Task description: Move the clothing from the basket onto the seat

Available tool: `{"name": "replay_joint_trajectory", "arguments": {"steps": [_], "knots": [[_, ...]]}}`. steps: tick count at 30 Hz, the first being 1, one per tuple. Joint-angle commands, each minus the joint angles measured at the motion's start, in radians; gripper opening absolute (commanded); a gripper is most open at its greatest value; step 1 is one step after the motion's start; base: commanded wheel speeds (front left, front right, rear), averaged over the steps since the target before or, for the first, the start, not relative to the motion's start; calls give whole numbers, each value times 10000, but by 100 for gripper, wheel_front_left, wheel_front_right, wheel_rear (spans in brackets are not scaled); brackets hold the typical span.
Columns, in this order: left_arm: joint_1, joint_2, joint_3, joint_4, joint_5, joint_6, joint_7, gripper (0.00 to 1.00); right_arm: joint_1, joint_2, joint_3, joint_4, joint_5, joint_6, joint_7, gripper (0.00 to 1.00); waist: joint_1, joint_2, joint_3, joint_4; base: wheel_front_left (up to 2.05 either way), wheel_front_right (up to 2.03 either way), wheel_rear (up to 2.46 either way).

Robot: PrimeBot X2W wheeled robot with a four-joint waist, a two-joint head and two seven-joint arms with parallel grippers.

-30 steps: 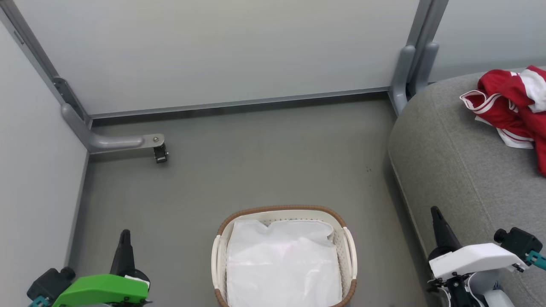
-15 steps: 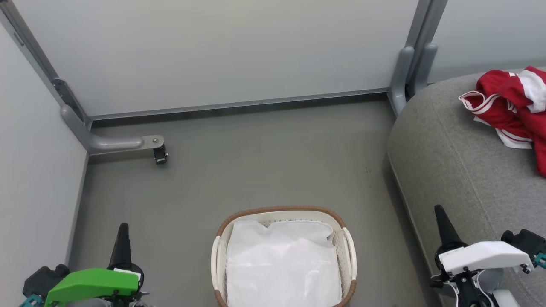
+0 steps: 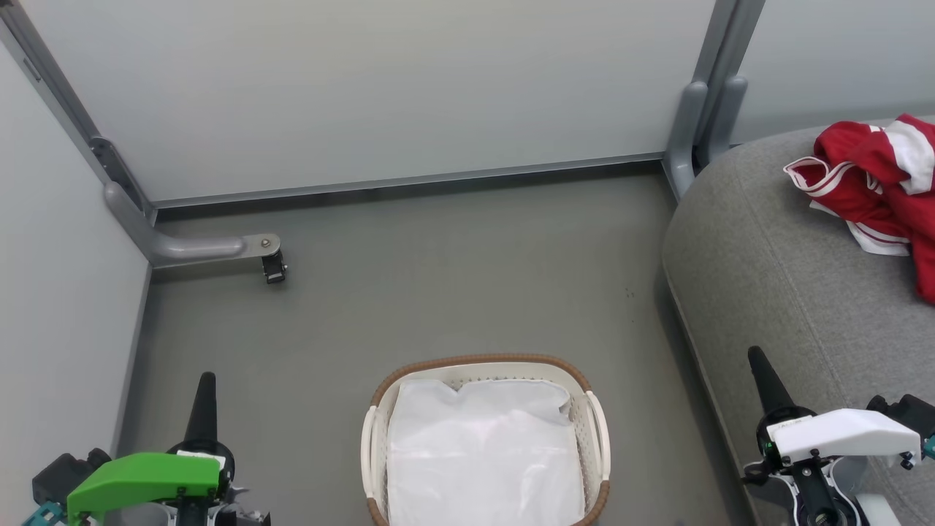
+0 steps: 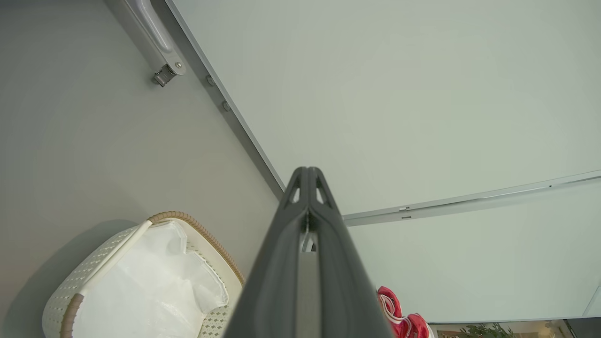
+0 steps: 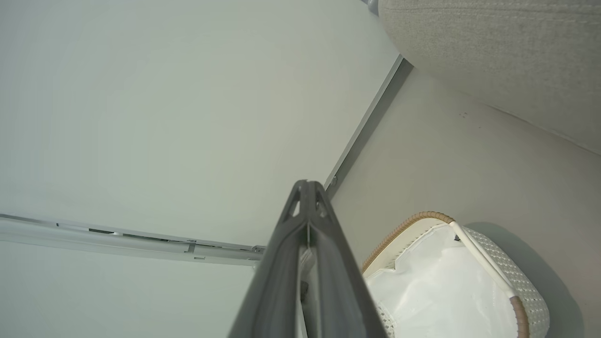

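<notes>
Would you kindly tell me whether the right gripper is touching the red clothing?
Apart. The head view shows the right gripper low down, with a broad stretch of bare seat between it and the clothing.

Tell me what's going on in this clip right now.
Nothing is being handled at this moment. The red and white sports clothing lies bunched on the large grey fabric sofa. The small white perforated basket with a brown rim sits on the floor with a plain white liner sheet inside. The left gripper and right gripper flank it, both shut and empty.
</notes>
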Motion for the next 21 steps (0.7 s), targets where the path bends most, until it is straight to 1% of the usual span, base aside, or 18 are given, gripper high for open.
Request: {"name": "replay_joint_trajectory", "arguments": {"steps": [1, 21], "knots": [[-242, 20, 63, -102, -249, -54, 60, 0, -200, -84, -56, -112, 252, -5, 61, 0, 0, 0, -4, -2, 0, 0, 0], [-447, -10, 288, -160, -1683, -130, 508, 0, -245, -83, -295, -180, 1906, -7, 523, 0, 0, 0, -57, -30, 0, 0, 0]]}}
